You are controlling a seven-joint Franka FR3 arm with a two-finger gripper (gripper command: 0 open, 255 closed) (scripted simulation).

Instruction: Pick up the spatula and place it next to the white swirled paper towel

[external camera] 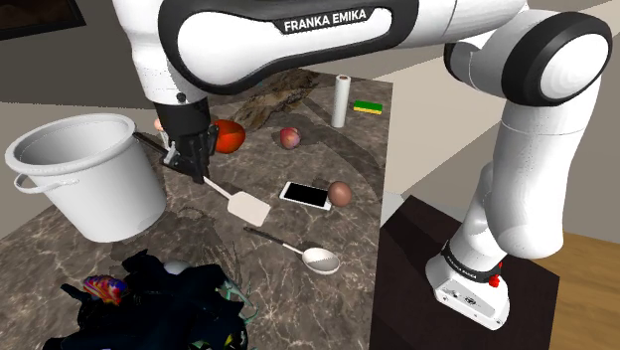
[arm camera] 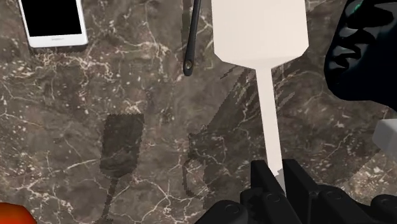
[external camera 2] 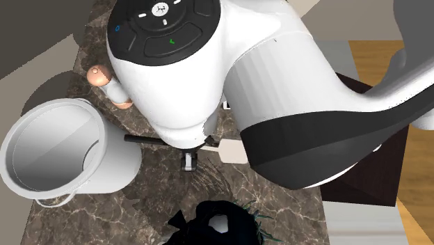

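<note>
Dark marble with pale veins makes up the counter (external camera: 338, 164), and it looks smooth and shiny. We use the big white pot (external camera: 84, 174) as our marker. It is round and deep, with a thin loop handle, and it stands close to one edge of the counter.

Just beside the pot hangs the black gripper (external camera: 198, 171). Its two fingers (arm camera: 262, 182) are squeezed tight on the thin end of the spatula (arm camera: 259, 32). The spatula has a straight, narrow black handle and a wide, flat, creamy white blade. The blade points away from the pot. We see its shadow lying apart from it on the stone, so it is held up off the counter.

Past the blade, farther from the pot, lies a flat white phone (external camera: 305, 195) with a black screen. A round spoon with holes (external camera: 320, 261) lies there too.

Well apart from the pot, the white paper towel roll (external camera: 341, 101) stands upright near the counter's far edge. Bare stone lies open between the phone and the roll. A lumpy black heap (external camera: 159, 308) sits near the pot.
</note>
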